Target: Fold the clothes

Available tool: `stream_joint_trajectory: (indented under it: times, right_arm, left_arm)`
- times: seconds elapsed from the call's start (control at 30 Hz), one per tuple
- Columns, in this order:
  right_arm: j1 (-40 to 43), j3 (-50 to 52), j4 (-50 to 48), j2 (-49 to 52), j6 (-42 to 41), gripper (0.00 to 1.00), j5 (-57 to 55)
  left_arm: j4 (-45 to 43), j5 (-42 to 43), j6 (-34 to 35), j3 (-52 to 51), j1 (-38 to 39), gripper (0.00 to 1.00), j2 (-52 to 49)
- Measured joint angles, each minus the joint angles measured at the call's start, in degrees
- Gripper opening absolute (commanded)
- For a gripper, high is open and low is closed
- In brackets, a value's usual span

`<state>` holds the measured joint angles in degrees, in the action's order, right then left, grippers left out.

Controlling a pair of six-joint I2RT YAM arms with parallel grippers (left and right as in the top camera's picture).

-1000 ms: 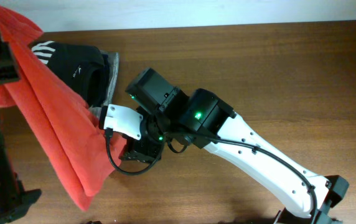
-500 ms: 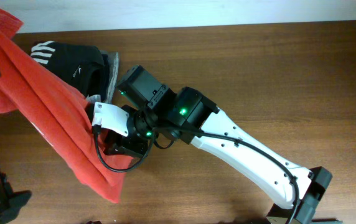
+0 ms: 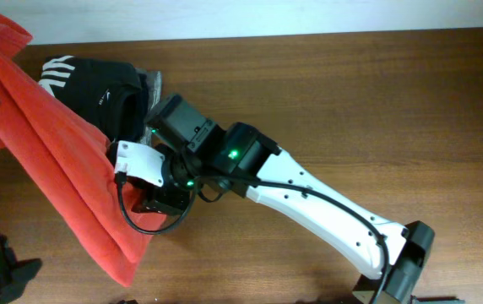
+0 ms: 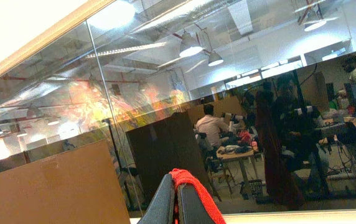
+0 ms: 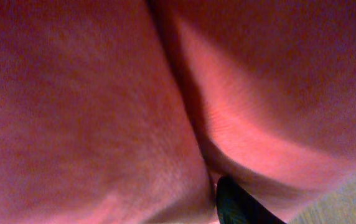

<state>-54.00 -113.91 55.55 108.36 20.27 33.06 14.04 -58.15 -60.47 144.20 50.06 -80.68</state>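
The left tool point(image 4: 177, 191), at 10 o'clock, is clamped on a fold of the T-shirt point(image 3: 73, 169), whose soft, matte cotton drapes in folds toward 7 o'clock over the wooden surface point(image 3: 351, 101). The right tool point(image 3: 149, 204) is buried in cloth; apart or together, I cannot tell. Best pinch 1 layer's edge, not a bunch.

The left hand point(image 4: 175, 194) pinches the orange-red clothes point(image 4: 198, 191) before a glass wall point(image 4: 165, 93).
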Motion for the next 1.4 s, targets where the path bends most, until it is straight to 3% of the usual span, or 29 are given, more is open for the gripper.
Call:
stream_joint_trajectory:
  times: [0.1,0.23,0.47,0.6,0.77,0.93,1.13,1.3,1.4]
  right_arm:
    - [0.0,0.0,-1.3,0.4,-0.9,0.04,0.1]
    - [0.0,0.0,-1.2,0.4,-1.2,0.04,-1.5]
    - [1.6,0.1,6.0,-1.9,-7.2,0.04,-15.2]
    - [8.7,0.5,12.0,-11.6,-14.5,0.04,-27.0]
    - [25.4,0.4,15.7,-32.5,-21.8,0.04,-40.6]
    - [36.1,-1.0,15.1,-44.7,-23.9,0.04,-43.6]
    - [40.3,-5.9,17.2,-50.4,-26.8,0.04,-45.4]
    - [40.5,-9.3,21.7,-50.5,-30.4,0.04,-48.6]
    - [40.5,-9.9,21.7,-50.4,-30.8,0.04,-49.0]
  left_arm:
    - [0.0,0.0,0.0,0.0,0.0,0.01,0.0]
    - [0.0,0.0,0.0,0.0,0.0,0.01,0.0]
    - [0.1,-0.8,0.0,0.0,0.0,0.01,0.0]
    - [0.4,-1.9,0.0,0.0,0.0,0.00,0.0]
    - [1.6,-5.0,0.6,-0.4,0.4,0.00,0.0]
    - [10.0,-9.7,1.5,-0.5,6.9,0.00,-0.1]
    - [18.4,-20.3,2.7,-3.1,17.6,0.00,-1.2]
    - [18.7,-22.0,3.8,-7.2,23.1,0.00,-2.1]
    - [10.2,-16.0,1.6,-8.1,24.0,0.00,-2.4]
